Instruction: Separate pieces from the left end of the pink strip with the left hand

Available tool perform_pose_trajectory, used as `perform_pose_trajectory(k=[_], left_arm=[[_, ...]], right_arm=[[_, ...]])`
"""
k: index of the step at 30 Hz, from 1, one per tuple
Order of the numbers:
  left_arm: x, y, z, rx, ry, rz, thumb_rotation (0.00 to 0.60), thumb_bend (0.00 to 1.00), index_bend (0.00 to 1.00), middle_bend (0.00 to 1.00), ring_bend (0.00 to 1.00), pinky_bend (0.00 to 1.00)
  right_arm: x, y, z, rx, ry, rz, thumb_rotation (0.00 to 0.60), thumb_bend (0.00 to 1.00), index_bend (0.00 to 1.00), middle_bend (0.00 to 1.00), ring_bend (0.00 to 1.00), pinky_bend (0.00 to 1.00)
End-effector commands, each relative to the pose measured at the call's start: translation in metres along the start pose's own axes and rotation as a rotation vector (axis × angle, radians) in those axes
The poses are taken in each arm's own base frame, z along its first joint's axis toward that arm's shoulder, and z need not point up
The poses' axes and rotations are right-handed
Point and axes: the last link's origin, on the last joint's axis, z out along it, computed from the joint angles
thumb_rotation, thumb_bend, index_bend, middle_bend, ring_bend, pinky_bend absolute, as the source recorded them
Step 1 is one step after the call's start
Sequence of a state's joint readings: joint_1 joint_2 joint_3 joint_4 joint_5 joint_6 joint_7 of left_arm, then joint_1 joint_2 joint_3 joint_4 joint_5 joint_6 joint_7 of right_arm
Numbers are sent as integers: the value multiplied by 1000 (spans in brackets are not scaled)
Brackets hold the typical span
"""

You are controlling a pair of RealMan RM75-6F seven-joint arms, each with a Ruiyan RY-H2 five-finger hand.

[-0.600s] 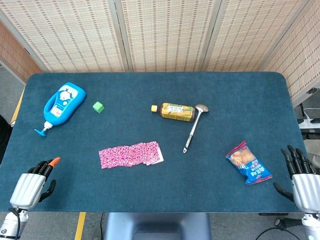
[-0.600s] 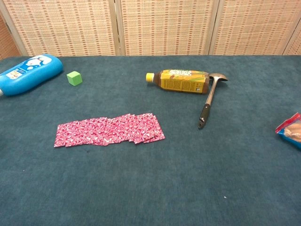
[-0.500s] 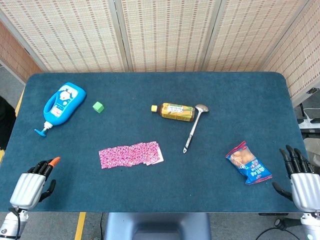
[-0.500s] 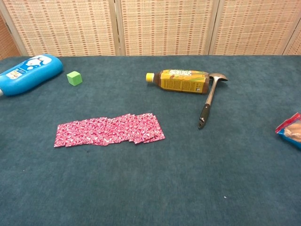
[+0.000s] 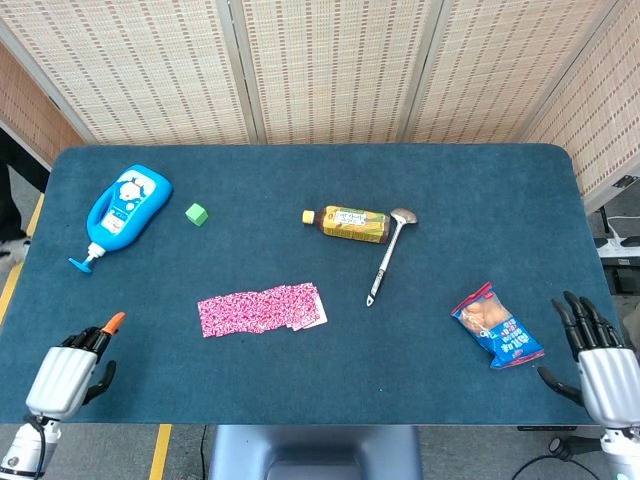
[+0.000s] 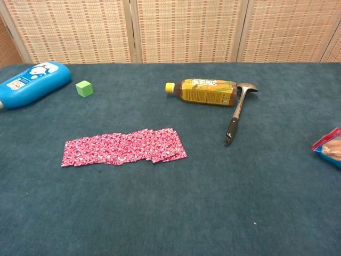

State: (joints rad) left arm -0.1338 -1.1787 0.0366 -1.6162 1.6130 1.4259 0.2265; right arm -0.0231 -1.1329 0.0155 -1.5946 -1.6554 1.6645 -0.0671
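- Your left hand (image 5: 62,378) has slid slightly down and to the right along the near-left edge of the table (image 5: 450,180) compared with the earlier head view; its fingers are curled in and it holds nothing.
- Your right hand (image 5: 597,362) has crept a little up and inward at the near-right edge; its fingers are spread apart and it holds nothing.
- Neither of your hands shows in the chest view.
- Nothing on the table has shifted since the earlier frames.
- The pink strip (image 5: 261,308) lies flat near the middle of the table, slightly left of centre; its pieces overlap towards the right end, and it is well apart from both of your hands.
- In the chest view the strip's left end is a single flat layer, and the right end fans out into several overlapping pieces.
- The blue bottle (image 5: 123,208) lies on its side at the far left; you cannot see what is in it.
- The green cube (image 5: 197,213) sits just right of that bottle, apart from it.
- The yellow drink bottle (image 5: 349,223) lies on its side with its yellow cap on, pointing left.
- The ladle (image 5: 389,252) lies with its bowl just beside the drink bottle's base; you cannot tell whether they touch.
- The snack packet (image 5: 496,327) lies near your right hand; something pale orange shows through its clear front.
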Motion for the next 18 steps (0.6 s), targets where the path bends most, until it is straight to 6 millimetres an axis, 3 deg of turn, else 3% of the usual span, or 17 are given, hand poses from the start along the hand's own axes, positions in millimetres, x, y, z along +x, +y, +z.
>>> perform_pose_trajectory(k=[1, 4, 9, 12, 18], left_arm=[[-1, 3, 2, -10, -9, 4, 600, 552, 0, 423, 379, 471], [-5, 7, 3, -24, -24, 23, 600, 607, 0, 505, 421, 486], [-14, 19, 9, -52, -64, 45, 600, 806, 0, 691, 587, 596], [-21, 30, 17, -82, -97, 60, 600, 902, 0, 731, 630, 632], [-33, 56, 42, -121, -180, 90, 600, 924, 0, 737, 654, 634]], right_arm=[[10, 3, -9, 12, 37, 28, 600, 57, 0, 0, 0, 204], [13, 5, -12, 13, 58, 48, 600, 57, 0, 0, 0, 206], [11, 5, -10, 7, 49, 61, 600, 57, 0, 0, 0, 206], [8, 4, -7, -1, 38, 50, 600, 58, 0, 0, 0, 206], [6, 4, -5, -7, 22, 46, 600, 58, 0, 0, 0, 206]])
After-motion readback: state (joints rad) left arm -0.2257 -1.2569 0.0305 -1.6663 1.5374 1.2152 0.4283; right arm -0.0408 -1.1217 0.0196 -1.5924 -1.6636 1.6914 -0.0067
